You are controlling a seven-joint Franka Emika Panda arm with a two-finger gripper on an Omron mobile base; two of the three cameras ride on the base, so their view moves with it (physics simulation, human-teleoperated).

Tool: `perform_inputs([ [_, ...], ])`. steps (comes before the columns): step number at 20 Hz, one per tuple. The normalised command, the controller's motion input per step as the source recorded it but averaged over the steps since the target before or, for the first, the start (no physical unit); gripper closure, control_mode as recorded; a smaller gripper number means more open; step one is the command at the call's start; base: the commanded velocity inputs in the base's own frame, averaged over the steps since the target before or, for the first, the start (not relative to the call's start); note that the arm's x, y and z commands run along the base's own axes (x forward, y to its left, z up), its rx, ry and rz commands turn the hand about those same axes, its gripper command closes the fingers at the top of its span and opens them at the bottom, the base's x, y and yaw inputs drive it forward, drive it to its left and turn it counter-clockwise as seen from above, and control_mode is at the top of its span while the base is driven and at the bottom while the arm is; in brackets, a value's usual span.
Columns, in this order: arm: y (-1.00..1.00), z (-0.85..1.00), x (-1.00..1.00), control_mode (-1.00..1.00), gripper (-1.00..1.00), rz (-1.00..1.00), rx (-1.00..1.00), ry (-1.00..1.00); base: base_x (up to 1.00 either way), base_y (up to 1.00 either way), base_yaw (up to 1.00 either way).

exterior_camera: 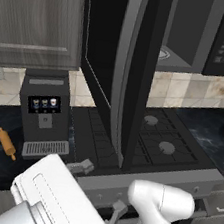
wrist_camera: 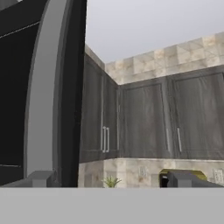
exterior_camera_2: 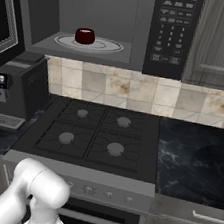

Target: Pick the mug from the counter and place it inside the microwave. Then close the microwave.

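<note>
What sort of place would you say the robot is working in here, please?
A home-style kitchen, rendered in simulation: a gas stovetop sits under an open microwave holding a dark red mug, with a coffee machine on the black counter and a tiled backsplash.

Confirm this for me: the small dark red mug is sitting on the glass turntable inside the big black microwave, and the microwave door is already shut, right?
Not quite. The small dark red mug does sit on the glass turntable inside the big black microwave, but the microwave door is swung wide open, as the left base view shows.
</note>
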Motion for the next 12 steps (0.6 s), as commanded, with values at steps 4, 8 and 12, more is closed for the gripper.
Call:
perform_inputs([
  [4,0.09,-0.01,0.18,-1.00,-1.00,0.00,-0.03,0.03,0.00,0.00,0.00],
  [8,0.06,0.00,0.28,-1.00,-1.00,0.00,-0.04,0.04,0.00,0.00,0.00],
  [12,0.09,-0.06,0.45,-1.00,-1.00,0.00,-0.01,0.08,0.00,0.00,0.00],
])
